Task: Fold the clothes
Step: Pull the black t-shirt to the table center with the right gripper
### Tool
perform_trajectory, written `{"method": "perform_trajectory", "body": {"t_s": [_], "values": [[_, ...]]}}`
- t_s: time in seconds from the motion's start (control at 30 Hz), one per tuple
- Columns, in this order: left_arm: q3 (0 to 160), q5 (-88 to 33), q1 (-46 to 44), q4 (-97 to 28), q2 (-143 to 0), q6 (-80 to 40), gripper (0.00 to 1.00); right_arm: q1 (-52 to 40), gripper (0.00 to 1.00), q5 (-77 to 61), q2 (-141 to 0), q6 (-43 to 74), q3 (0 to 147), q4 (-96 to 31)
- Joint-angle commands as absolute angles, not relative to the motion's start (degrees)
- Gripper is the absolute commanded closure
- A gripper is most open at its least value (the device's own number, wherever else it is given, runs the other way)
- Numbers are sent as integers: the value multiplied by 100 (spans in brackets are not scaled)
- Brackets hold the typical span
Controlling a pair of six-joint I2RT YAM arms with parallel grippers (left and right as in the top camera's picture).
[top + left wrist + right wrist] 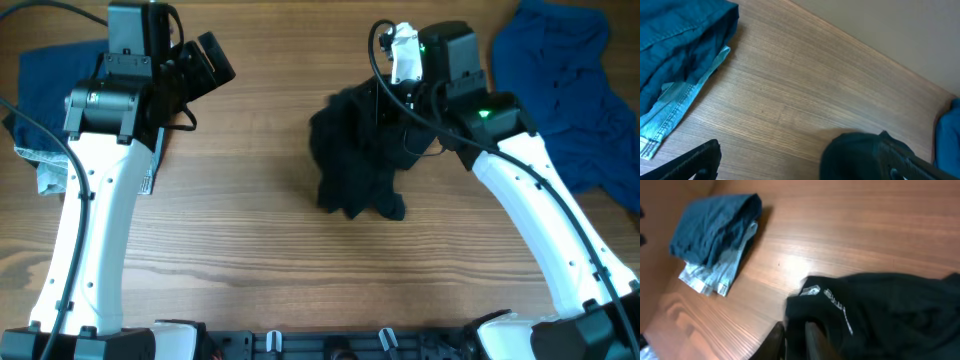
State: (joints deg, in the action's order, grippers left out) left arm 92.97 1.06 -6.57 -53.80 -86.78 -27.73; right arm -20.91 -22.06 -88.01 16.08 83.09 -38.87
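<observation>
Warm brown wooden table (260, 240) with fine, straight grain lines. Just off centre toward 1 o'clock lies a plain black garment (350, 150); the right wrist view shows a small white logo and a line of white lettering (837, 311) on it. At 10 o'clock is a dark blue garment (55, 70) with a paler, washed light-blue denim edge. At 2 o'clock is a plain mid-blue garment (565, 90). The left arm (90, 230) and right arm (560, 220) are white with black joints; a green light (487, 113) glows on the right one.
</observation>
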Motion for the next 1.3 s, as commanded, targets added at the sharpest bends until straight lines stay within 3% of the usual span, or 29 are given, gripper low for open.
{"method": "perform_trajectory", "body": {"t_s": [0.0,0.13,0.23,0.53,0.67,0.7,0.87,1.03,1.17,1.27], "values": [[9334,198,-631,-5367,-8700,-2685,0,-2104,57,-2510,-8676,1264,8847,-4316],[9332,-379,-685,-5522,-8764,-2561,1,-2080,33,-1444,-8678,1518,8860,-5603],[9288,-471,-921,-5780,-9083,-2246,0,-1964,25,-840,-8678,1594,8860,-6372],[9247,-620,-1669,-5293,-11395,-1643,2,-1256,23,-545,-8678,1647,8838,-6584],[9247,-1365,-1806,-4987,-11961,-1212,5,-1234,23,-458,-8680,1651,8838,-6543],[9247,-1365,-1911,-4947,-12079,-1192,15,-1234,23,-410,-8678,1649,8838,-6539],[9247,-1343,-1968,-4683,-12143,-1208,96,-1234,24,-384,-8680,1653,8838,-6547],[9867,-1345,-1643,-4982,-11622,-1288,96,-1236,24,-386,-8678,1658,8803,-6694],[10766,-1369,-1216,-5046,-10425,-1590,96,-1236,24,-620,-8680,1647,8724,-6615],[10807,-1341,-1094,-4720,-9640,-1588,96,-1236,24,-1415,-8680,1109,8724,-6449]]}}
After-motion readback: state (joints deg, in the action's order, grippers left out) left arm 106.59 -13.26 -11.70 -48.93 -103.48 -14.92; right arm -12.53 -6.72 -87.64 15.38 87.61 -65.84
